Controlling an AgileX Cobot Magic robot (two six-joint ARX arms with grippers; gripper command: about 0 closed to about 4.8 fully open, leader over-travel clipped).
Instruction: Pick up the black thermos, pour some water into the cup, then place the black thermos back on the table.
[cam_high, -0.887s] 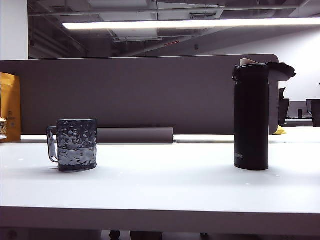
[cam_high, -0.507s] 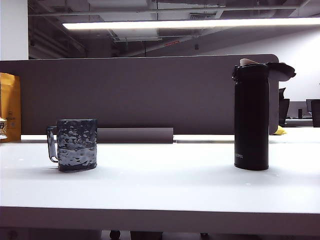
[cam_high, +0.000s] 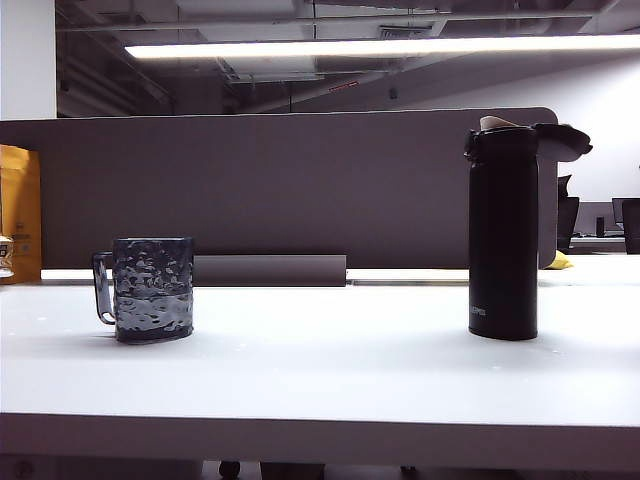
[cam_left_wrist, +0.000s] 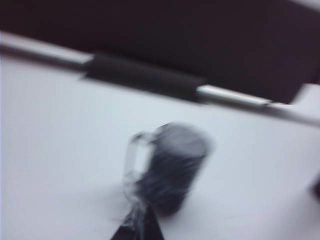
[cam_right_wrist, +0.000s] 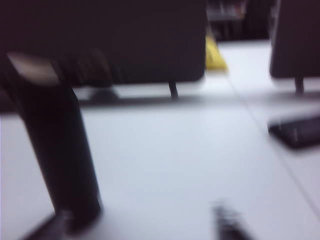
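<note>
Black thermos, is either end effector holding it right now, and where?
Nothing is held: the black thermos stands alone on the table, the cup too.

The cup (cam_high: 152, 289) stands left on the table (cam_high: 320, 380), the black thermos (cam_high: 503, 232) right

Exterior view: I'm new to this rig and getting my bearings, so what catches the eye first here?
The tall black thermos stands upright on the right of the white table, lid flipped open. Far to its left sits the dimpled cup, handle turned away from the thermos. Neither gripper shows in this view; both wrist views are blurred.
</note>
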